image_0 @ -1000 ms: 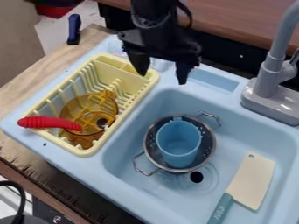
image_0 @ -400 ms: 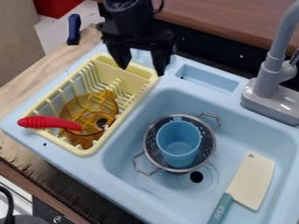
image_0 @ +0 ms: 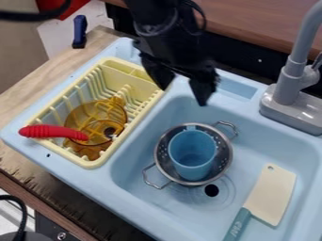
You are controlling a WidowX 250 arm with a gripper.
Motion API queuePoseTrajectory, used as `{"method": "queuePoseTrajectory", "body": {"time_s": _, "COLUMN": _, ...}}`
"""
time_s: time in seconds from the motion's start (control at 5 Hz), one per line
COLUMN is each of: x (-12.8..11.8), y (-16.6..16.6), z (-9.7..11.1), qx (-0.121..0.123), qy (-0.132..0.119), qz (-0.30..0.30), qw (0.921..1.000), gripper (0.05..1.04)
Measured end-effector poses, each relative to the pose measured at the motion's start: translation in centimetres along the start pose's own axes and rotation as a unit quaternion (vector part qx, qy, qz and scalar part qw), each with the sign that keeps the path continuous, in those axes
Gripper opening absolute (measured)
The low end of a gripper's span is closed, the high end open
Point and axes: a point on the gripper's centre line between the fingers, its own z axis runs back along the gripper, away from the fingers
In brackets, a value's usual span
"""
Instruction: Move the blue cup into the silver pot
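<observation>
Blue cup is sitting in your silver pot. Your gripper hangs at the pot's 12 o'clock, jaws spread, nothing between them, and the cleaver is at its 4 o'clock

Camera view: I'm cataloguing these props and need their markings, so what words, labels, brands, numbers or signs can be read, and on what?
Cleaver's teal handle: pale marks that look like lettering, too small to read.
Blue cup: no text can be made out.
Silver pot: none either.
Yellow dish rack: none.
Faucet: none.
So there is nothing I can quote.
</observation>
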Motion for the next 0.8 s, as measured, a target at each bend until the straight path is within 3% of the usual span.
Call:
{"method": "queuePoseTrajectory", "body": {"time_s": 0.2, "x": 0.2, "y": -2.4, "z": -0.2, "qx": -0.005, "qy": -0.001, "qz": -0.023, "qw": 0.9997, "gripper": 0.999}}
{"method": "queuePoseTrajectory", "body": {"time_s": 0.4, "x": 0.7, "y": -5.2, "z": -1.4, "qx": -0.006, "qy": 0.02, "qz": -0.036, "qw": 0.9991, "gripper": 0.999}}
{"method": "queuePoseTrajectory", "body": {"time_s": 0.8, "x": 0.9, "y": -9.0, "z": -2.5, "qx": 0.029, "qy": 0.076, "qz": -0.003, "qw": 0.9967, "gripper": 0.999}}
